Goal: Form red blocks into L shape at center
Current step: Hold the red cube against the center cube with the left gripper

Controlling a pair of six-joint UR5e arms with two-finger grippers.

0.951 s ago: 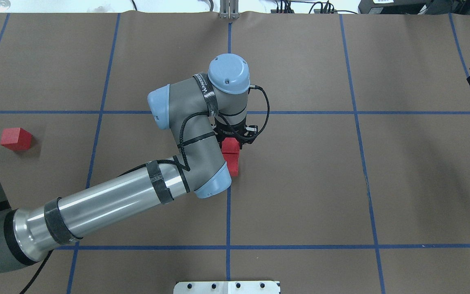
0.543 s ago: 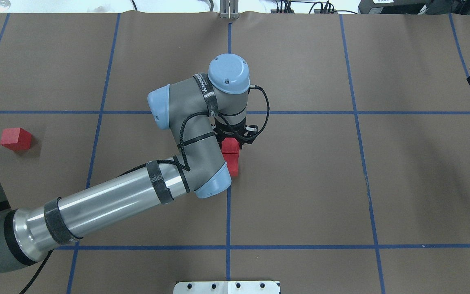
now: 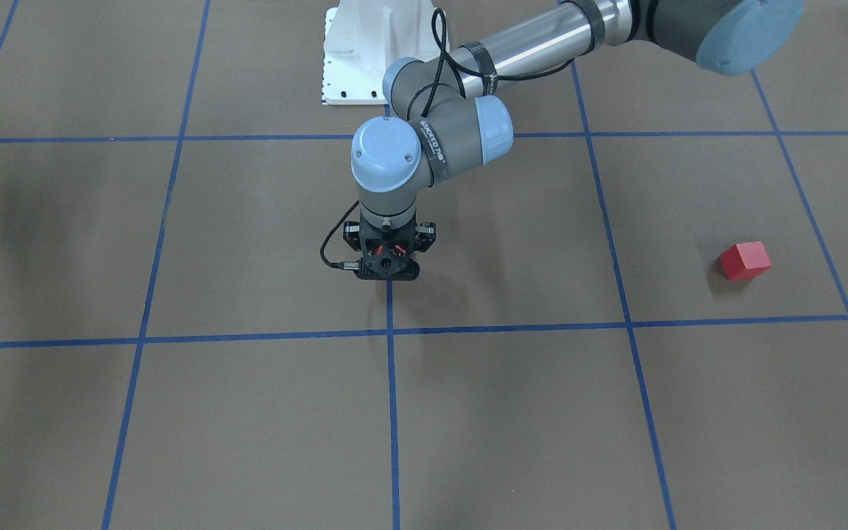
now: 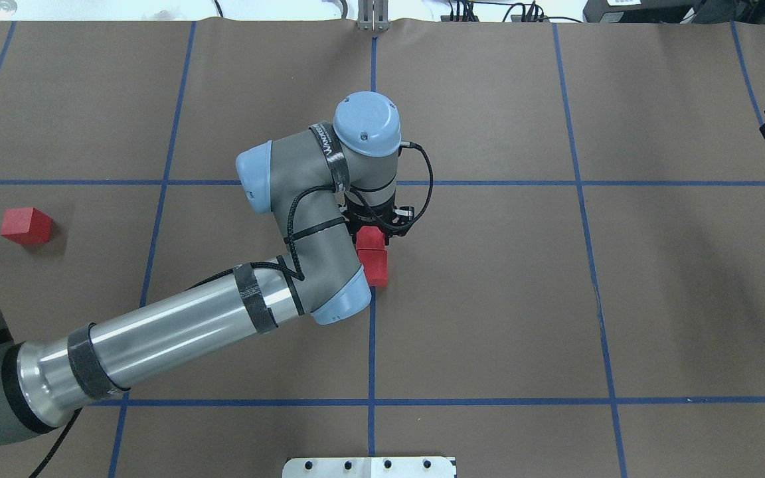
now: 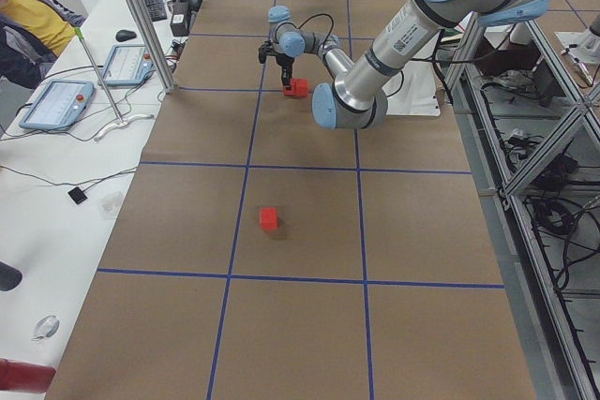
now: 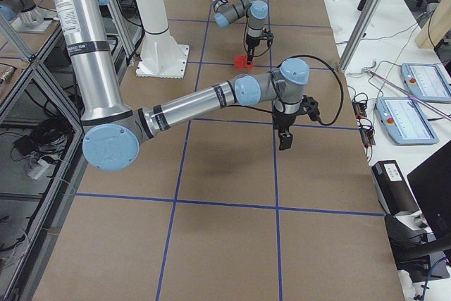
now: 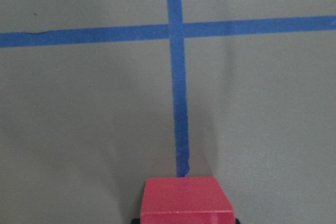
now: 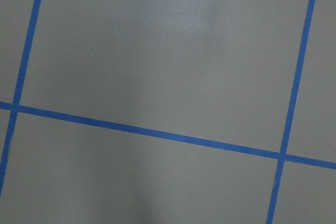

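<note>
The red block (image 7: 184,200), lower centre, sits between my left gripper (image 3: 387,271) tips (clamped or released: cannot tell); likely light and rigid, grip opposite flat sides.

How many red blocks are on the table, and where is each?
3. One red block lies alone on the robot's left. Two are side by side at the centre line: one nearer, one under the left pincer. None seems hidden.

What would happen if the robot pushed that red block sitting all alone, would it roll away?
Probably not. The lone red block is a cube on a flat face, so it should slide over the brown table surface, not roll. Its crisp edges suggest it is stiff and wouldn't squash. Being small, it's probably light.
</note>
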